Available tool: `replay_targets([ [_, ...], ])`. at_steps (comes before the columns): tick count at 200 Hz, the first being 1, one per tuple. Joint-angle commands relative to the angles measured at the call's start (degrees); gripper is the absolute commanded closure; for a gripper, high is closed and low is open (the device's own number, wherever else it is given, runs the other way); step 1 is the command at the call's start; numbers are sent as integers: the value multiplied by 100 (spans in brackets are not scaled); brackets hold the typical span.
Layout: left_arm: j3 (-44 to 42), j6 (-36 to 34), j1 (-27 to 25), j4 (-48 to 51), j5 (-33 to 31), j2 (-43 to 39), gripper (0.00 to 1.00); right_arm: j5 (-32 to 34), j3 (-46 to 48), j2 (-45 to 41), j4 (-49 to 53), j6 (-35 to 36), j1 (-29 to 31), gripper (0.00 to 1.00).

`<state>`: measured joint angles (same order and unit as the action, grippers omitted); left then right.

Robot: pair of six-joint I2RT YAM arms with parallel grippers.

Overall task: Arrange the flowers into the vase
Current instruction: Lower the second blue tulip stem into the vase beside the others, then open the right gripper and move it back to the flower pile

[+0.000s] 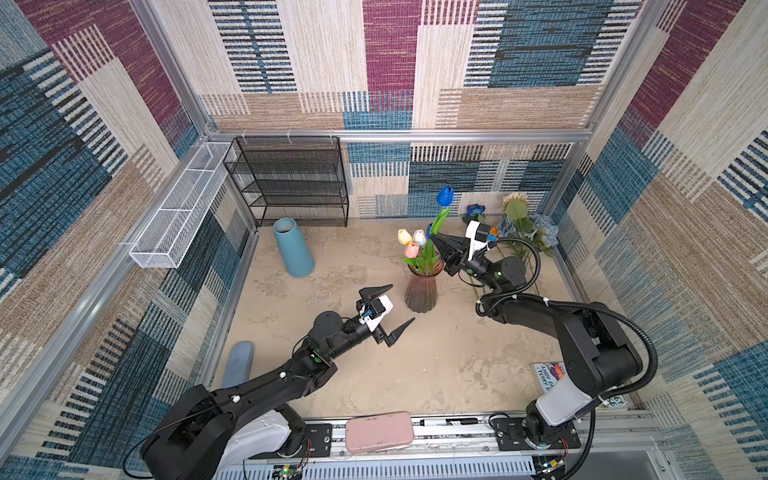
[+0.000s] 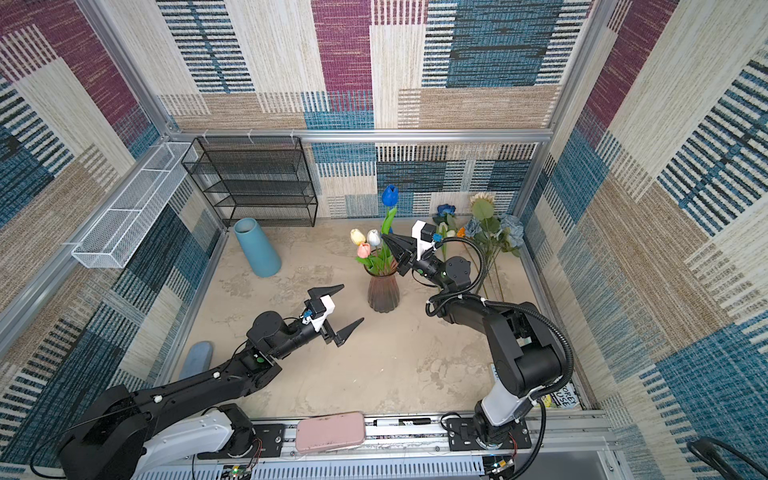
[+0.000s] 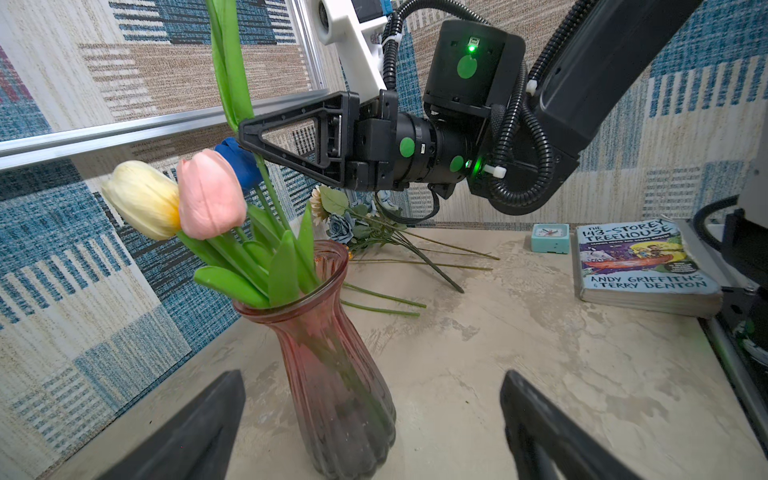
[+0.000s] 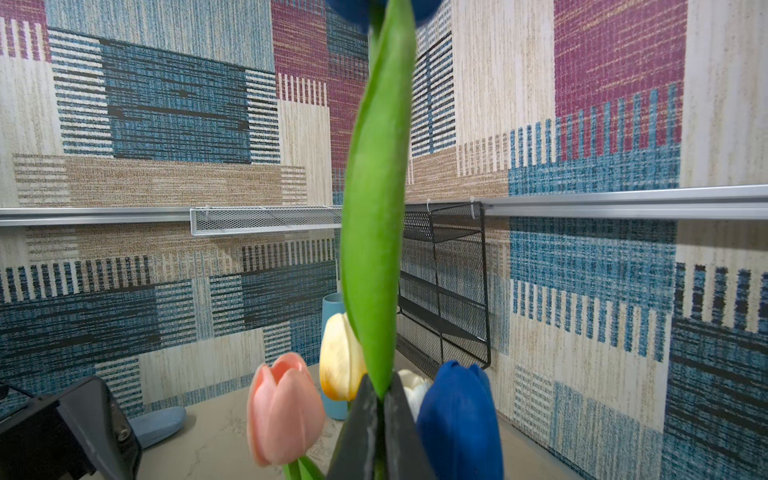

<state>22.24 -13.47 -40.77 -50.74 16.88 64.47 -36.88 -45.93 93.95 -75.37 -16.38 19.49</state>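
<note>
A ribbed pink glass vase [image 1: 422,291] [image 2: 383,291] [image 3: 332,374] holds cream [image 1: 404,237], white [image 1: 419,237] and pink [image 1: 411,250] tulips and a short blue tulip [image 4: 457,415]. My right gripper [image 1: 434,237] [image 2: 385,237] [image 4: 379,399] is shut on the green stem of a tall blue tulip [image 1: 445,195] [image 2: 390,195], upright over the vase mouth. My left gripper [image 1: 402,303] [image 2: 352,303] [image 3: 372,374] stands open just left of the vase, holding nothing. More flowers lie at the back right: a blue rose [image 1: 475,211], a cream sunflower [image 1: 514,201] and a dusty-blue bunch [image 1: 540,230].
A blue tapered container [image 1: 293,247] stands at the back left before a black mesh shelf [image 1: 291,183]. A white wire basket [image 1: 178,208] hangs on the left wall. A book [image 3: 640,266] and small clock [image 3: 550,237] lie right. A pink case [image 1: 379,431] sits on the front rail.
</note>
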Motion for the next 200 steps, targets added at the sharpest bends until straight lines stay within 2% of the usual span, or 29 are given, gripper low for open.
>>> replay_targets([
  [1,-17,-4,-1,-314,-27,13,1,85,17,24,110,115,20,81],
  [31,-26,5,0,-356,-10,29,2,234,-20,-74,492,289,38,58],
  [76,-79,7,-1,-428,-28,21,1,462,-202,-237,1368,540,55,44],
  [104,-87,-6,-1,-405,-36,-9,1,637,-466,-392,2281,768,64,28],
  [114,-97,-11,-1,-406,-45,-13,1,660,-566,-458,2574,840,64,16],
  [119,-93,-8,-1,-406,-45,-11,1,694,-601,-505,2685,861,64,13],
  [159,-57,-2,-1,-384,-10,-39,1,960,-1045,-902,3596,899,64,5],
  [182,-53,-22,0,-332,-19,-126,1,1333,-1366,-1105,4171,839,64,3],
  [200,-35,-28,2,-226,3,-237,1,1951,-1657,-1221,4797,719,51,3],
])
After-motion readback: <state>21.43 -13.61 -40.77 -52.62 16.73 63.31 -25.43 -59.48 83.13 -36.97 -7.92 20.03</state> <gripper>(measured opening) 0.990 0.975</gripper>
